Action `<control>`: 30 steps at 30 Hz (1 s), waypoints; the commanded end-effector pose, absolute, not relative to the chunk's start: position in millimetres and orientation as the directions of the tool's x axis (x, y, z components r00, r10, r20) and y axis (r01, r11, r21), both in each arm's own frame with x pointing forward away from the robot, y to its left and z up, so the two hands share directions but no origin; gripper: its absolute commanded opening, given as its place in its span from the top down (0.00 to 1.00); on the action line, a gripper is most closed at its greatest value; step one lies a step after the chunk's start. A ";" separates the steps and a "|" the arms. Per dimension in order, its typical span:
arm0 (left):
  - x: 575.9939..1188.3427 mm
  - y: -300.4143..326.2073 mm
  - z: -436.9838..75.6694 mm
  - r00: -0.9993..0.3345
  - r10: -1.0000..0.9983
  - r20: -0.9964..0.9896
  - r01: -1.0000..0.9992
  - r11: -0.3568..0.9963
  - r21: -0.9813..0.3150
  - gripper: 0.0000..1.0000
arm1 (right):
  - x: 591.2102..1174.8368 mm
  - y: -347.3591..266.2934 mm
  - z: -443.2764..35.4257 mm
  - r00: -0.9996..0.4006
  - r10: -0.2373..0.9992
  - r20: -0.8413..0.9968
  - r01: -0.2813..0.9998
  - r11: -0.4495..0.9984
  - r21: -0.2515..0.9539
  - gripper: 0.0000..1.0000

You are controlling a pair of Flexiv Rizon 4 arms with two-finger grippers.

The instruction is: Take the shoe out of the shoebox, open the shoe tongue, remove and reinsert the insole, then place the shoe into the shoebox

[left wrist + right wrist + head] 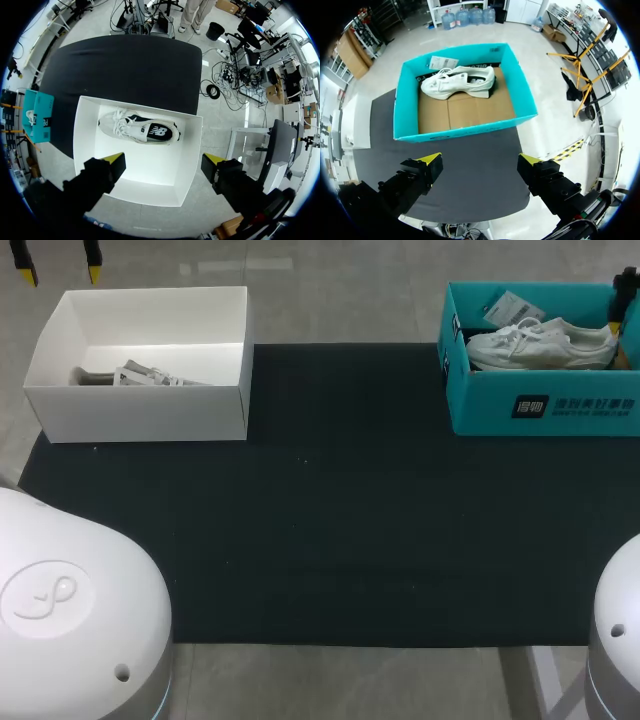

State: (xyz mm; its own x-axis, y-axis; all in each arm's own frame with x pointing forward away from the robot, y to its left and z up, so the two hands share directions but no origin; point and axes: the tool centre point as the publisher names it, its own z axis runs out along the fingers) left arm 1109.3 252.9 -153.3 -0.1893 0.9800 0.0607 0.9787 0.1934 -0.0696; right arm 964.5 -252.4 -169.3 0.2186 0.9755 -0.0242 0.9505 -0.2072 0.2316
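Note:
A white shoebox (60, 405) stands at the mat's far left and holds a white and black shoe (145, 375) standing on its sole. My left gripper (58, 273) hangs above the box's far edge. In the left wrist view it (165, 162) is open and empty, high over the box (187, 150), with the shoe (140, 131) ahead of the fingers. A teal shoebox (545, 405) at the far right holds a white shoe (540, 343). My right gripper (480, 161) is open and empty above the mat beside the teal box (465, 131), apart from the shoe (460, 82). In the head view it (622, 300) only partly shows.
A black mat (330, 510) covers the table between the two boxes. A paper tag (443, 62) lies in the teal box behind the white shoe. Both arm bases (70, 600) sit at the near corners.

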 end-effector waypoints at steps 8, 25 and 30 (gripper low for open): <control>1109.3 253.1 -152.6 -0.188 0.980 0.063 0.979 0.192 -0.070 0.00 | 1058.3 -300.1 -190.5 0.325 0.946 -0.014 0.946 -0.325 -0.004 0.00; 1109.3 253.1 -152.6 -0.188 0.980 0.063 0.979 0.192 -0.070 0.00 | 1133.1 -327.4 -228.6 0.273 0.962 -0.025 0.961 -0.274 -0.035 0.00; 1109.3 253.1 -152.6 -0.188 0.980 0.063 0.979 0.192 -0.070 0.00 | 1145.0 -330.2 -239.9 0.289 0.956 -0.036 0.957 -0.289 0.025 0.00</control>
